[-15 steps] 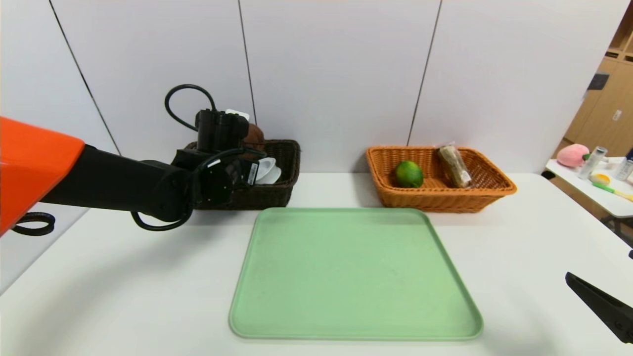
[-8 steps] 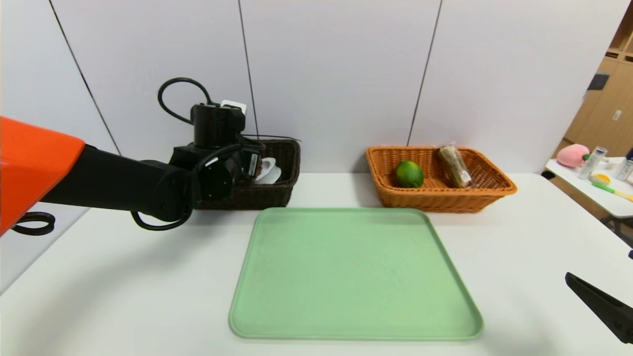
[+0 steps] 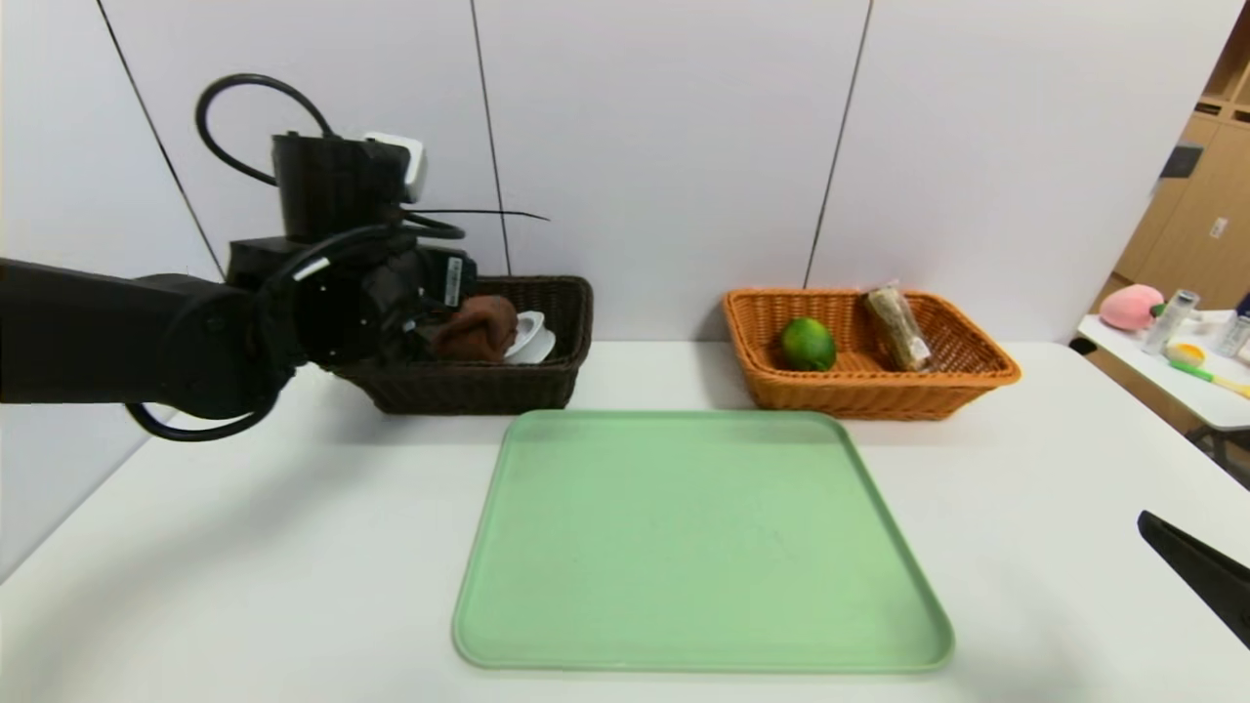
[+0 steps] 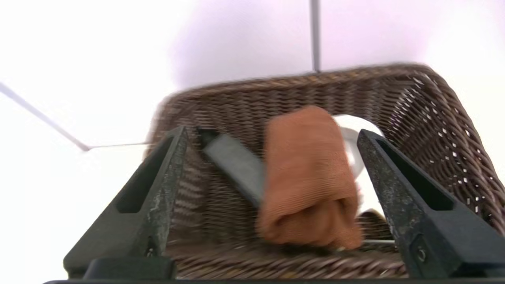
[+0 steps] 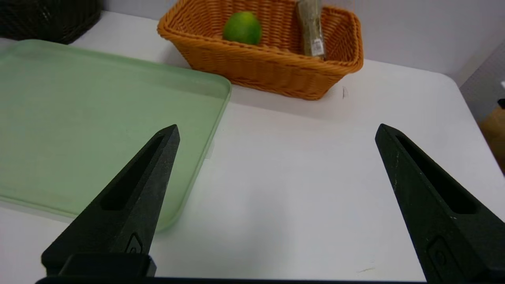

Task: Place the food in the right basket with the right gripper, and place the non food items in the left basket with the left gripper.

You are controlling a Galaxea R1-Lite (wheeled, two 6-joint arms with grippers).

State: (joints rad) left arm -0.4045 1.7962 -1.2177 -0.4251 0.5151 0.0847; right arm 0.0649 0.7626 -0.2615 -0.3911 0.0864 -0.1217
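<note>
My left hand (image 4: 272,173) hangs released above the cloth (image 4: 309,177) in the left basket (image 3: 547,386); I should lift it straight out, clear of the wicker.

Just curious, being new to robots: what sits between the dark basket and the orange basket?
Nothing: in the head view only bare white table separates the dark basket from the orange basket; the green tray lies nearer the robot.

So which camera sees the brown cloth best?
The left wrist view: the brown cloth fills the middle, lying in the dark basket between the open left pincer tips. The head view shows only part of it behind the arm. The right wrist view misses it.
</note>
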